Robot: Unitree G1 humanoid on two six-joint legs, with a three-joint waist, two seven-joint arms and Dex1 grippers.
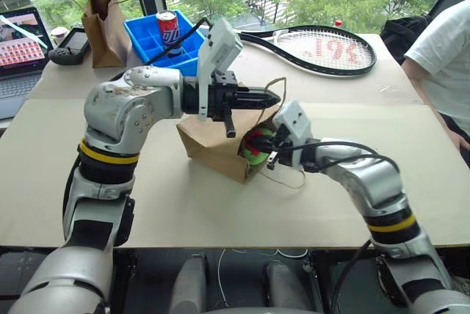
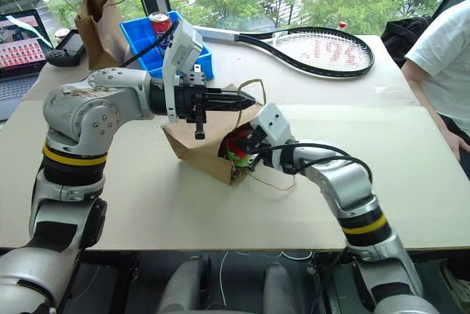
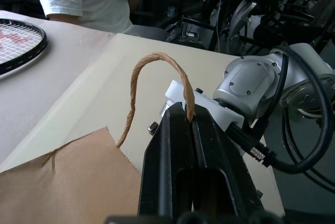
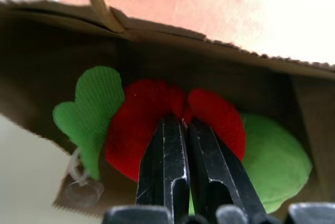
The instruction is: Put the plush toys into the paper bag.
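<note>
Both plush toys are sitting right at the mouth of the paper bag (image 1: 213,145), which is lying on its side on the table (image 1: 367,182): the red pepper toy (image 4: 172,122) is being pinched by the right gripper (image 4: 180,124), its fingers pressed together on the fabric, and the light-green blob (image 4: 275,166) is resting just behind it inside the bag. The left gripper (image 3: 189,122) is clamping one twine handle (image 3: 152,72), holding the bag's upper edge up so the opening is gaping.

To do this step well, I'd say the pepper needs pushing deeper before letting go (its green end (image 4: 91,111) is sitting close to the rim, so it could roll back out), and the handle should be kept raised until then.

Further out, a tennis racket (image 1: 316,48), a blue bin (image 1: 150,41) with a soda can (image 1: 168,29), a smaller brown bag (image 1: 105,26) and a laptop (image 1: 20,50) are lying well apart, not blocking anything. A person in a white shirt (image 1: 444,50) is sitting by the table's right edge.
</note>
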